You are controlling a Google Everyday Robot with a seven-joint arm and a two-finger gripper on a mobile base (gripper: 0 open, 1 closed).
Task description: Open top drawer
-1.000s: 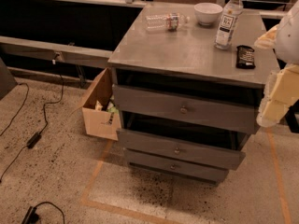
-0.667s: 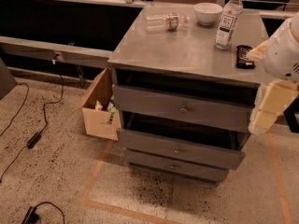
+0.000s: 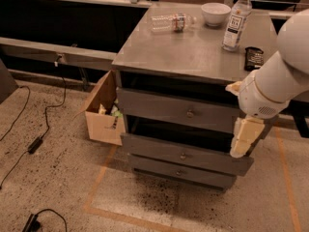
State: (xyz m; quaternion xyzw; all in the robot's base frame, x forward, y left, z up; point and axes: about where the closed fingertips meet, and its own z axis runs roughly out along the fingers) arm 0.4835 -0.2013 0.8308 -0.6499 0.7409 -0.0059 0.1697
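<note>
Top drawer [image 3: 164, 108]: uppermost of three grey drawers under the desk [image 3: 193, 57], front facing the camera, small round knob [image 3: 190, 114] at centre. Dark gap between its front and the desk top. Middle drawer [image 3: 183, 154] and bottom drawer [image 3: 178, 172] sit below, each with its own knob; another dark gap separates top from middle.

Gripper [image 3: 246, 138]: cream-coloured, hanging down from the white arm [image 3: 277, 81] at the right end of the drawer stack. It overlaps the right edge of the top drawer front and reaches the level of the middle drawer. Well right of the top knob, not on it. It is open and holds nothing; contact with the drawer fronts can't be told.

On the desk:
- clear bottle [image 3: 171, 22] lying on its side, far left
- white bowl [image 3: 215, 13] at the back
- upright bottle [image 3: 236, 21] just right of the bowl
- dark flat object [image 3: 254, 58] near the right edge, beside the arm

Floor left of the desk: open cardboard box [image 3: 101, 124] with stuff inside, touching or just beside the drawer stack. Black cables [image 3: 34, 144] further left. Orange tape line [image 3: 99, 182] on the speckled floor in front.
</note>
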